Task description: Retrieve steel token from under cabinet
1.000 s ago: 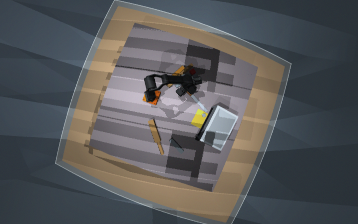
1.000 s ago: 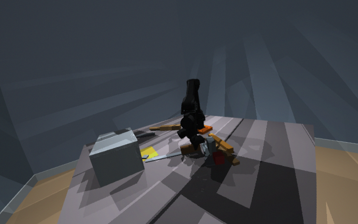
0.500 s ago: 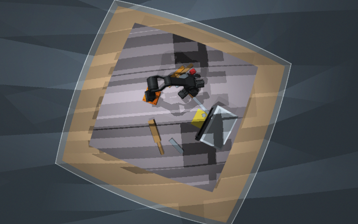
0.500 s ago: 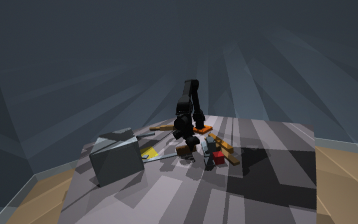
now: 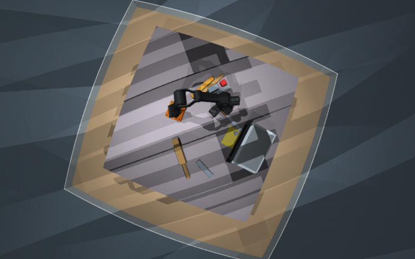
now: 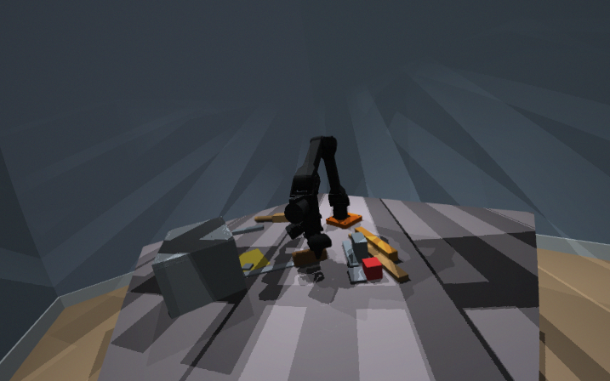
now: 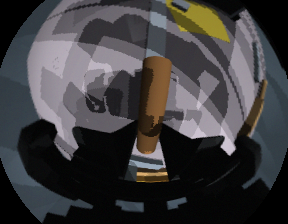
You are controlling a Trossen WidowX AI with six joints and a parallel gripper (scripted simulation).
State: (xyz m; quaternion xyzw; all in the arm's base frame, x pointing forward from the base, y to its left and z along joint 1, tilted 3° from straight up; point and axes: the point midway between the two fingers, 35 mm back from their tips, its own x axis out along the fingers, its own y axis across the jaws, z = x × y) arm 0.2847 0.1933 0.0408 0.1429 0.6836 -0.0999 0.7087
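Note:
My gripper (image 7: 148, 123) (image 6: 317, 256) is shut on the brown handle (image 7: 156, 90) (image 6: 301, 258) of a tool, low over the table. Its long thin grey blade (image 5: 232, 122) (image 6: 271, 270) (image 7: 156, 37) points toward the cabinet (image 5: 254, 148) (image 6: 202, 274); its far end is out of sight under the cabinet. The small grey token (image 5: 236, 132) (image 6: 247, 266) (image 7: 180, 5) lies flat at the cabinet-side corner of the yellow marked area (image 5: 229, 138) (image 6: 255, 257) (image 7: 205, 22), close beside the blade. I cannot tell whether they touch or whether the token is wholly inside.
A red cube (image 5: 223, 82) (image 6: 372, 268), a grey block (image 5: 213, 88) (image 6: 358, 247) and an orange-yellow bar (image 5: 206, 83) (image 6: 377, 243) stand together on the arm's other side. A wooden stepped piece (image 5: 179, 153) and a flat grey bar (image 5: 204, 169) (image 6: 249, 229) lie away from the gripper.

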